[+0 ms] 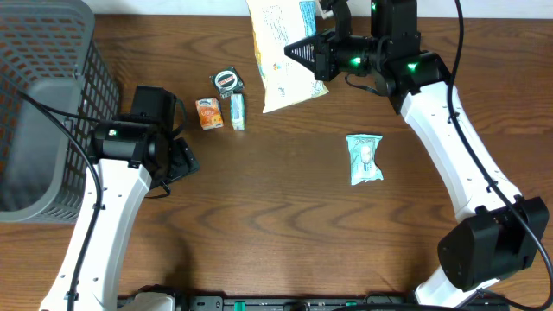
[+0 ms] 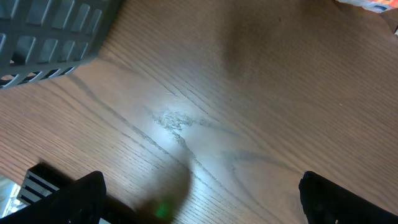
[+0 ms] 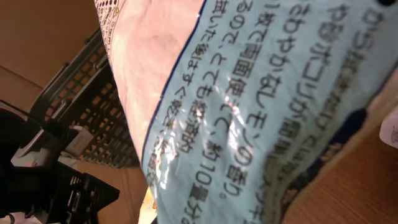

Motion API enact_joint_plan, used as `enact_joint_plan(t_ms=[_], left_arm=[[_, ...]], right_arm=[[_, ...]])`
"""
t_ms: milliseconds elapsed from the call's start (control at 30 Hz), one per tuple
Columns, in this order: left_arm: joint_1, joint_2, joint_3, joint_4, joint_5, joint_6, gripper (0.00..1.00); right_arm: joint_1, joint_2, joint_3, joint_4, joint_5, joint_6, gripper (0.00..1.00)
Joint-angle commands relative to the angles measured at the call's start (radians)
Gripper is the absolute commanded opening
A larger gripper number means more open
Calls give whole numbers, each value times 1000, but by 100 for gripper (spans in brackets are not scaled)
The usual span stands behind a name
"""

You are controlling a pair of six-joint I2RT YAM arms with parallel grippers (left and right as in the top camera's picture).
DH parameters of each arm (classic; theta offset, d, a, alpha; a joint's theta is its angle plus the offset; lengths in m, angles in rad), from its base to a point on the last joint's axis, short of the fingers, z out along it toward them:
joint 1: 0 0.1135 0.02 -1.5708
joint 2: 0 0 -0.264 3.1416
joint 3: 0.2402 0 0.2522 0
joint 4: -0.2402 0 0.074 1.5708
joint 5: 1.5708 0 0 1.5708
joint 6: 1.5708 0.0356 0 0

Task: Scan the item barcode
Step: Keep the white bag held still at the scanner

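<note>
I had the right end effector (image 1: pixel 313 53) pressed together on the edge of the bag of floor wipes. The bag hung lifted over the far side of the table (image 1: pixel 285 225), its long axis running near-to-far and its body lying toward the grey basket (image 1: pixel 43 104). The left end effector (image 1: pixel 180 161) stood spread wide over bare wood, well apart from the bag, so the right arm owned the move. The right wrist camera showed dark Japanese print on a pale blue panel, with "10" readable. I saw no barcode there and judged the bag needed turning.
</note>
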Motion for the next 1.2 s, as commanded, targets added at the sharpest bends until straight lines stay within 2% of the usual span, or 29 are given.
enact_joint_plan(t_ms=[0, 1167], left_arm=[[3, 2, -4, -3, -10, -5, 97], [3, 2, -4, -3, -10, -5, 98]], right_arm=[[18, -26, 7, 2, -7, 7, 1], [29, -26, 7, -19, 27, 7, 1]])
